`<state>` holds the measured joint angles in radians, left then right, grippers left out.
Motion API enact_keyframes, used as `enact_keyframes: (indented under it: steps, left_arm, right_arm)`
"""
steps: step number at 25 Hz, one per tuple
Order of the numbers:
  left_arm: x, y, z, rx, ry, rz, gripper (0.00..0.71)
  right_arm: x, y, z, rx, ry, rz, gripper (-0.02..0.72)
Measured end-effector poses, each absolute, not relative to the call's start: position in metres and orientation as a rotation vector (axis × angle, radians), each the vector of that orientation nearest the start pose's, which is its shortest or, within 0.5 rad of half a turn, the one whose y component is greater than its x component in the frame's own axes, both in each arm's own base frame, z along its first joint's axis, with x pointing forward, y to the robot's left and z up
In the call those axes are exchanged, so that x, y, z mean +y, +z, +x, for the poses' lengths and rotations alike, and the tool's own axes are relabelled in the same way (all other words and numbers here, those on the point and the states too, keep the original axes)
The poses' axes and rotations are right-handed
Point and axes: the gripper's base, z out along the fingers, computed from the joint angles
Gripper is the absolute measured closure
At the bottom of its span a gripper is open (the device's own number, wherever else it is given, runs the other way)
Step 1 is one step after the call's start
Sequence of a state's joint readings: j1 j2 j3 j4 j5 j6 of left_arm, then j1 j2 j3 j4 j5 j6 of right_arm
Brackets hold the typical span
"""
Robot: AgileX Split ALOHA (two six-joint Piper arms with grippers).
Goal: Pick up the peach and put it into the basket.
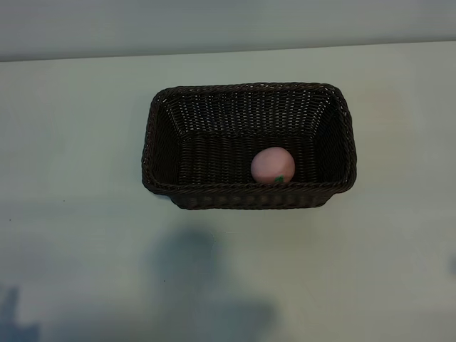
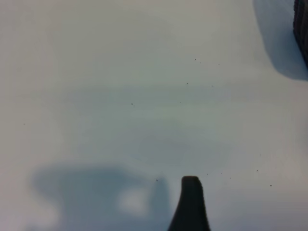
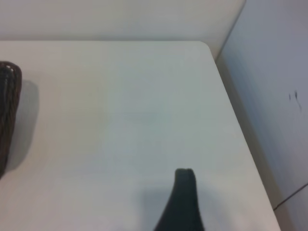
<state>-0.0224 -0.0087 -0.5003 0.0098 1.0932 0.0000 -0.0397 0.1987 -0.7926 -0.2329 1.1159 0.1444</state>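
Note:
The pale-pink peach [image 1: 272, 165] lies inside the dark-brown woven basket [image 1: 246, 88], against its near wall and right of the middle, with its green mark facing the front. Neither arm shows in the exterior view. In the left wrist view one dark finger [image 2: 191, 204] of my left gripper hangs over bare table, with a corner of the basket [image 2: 302, 29] far off. In the right wrist view one dark finger [image 3: 183, 202] of my right gripper is likewise over bare table, the basket's end [image 3: 8, 110] well away. Both grippers are open and hold nothing.
The basket stands near the middle of a pale table [image 1: 85, 214]. The table's rounded corner [image 3: 207, 45] and a grey panel [image 3: 269, 96] beyond its edge lie well away from the right gripper. Soft shadows fall on the table's near side [image 1: 206, 292].

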Motion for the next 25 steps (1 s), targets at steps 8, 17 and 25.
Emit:
enact_keyframes:
  steps: [8,17,25]
  left_arm:
    - [0.001,0.275,-0.008,2.068,-0.002,0.022,0.118]
    - [0.001,0.275,-0.008,2.068,-0.003,0.022,0.118]
    - [0.001,0.275,-0.008,2.068,-0.004,0.023,0.118]
  right_arm:
    - [-0.016,0.331,-0.033,1.899,-0.172,0.216,0.107]
    - [-0.009,0.312,-0.03,1.947,-0.074,0.204,0.108]
    - [-0.004,0.29,-0.019,2.043,-0.06,0.116,0.108]
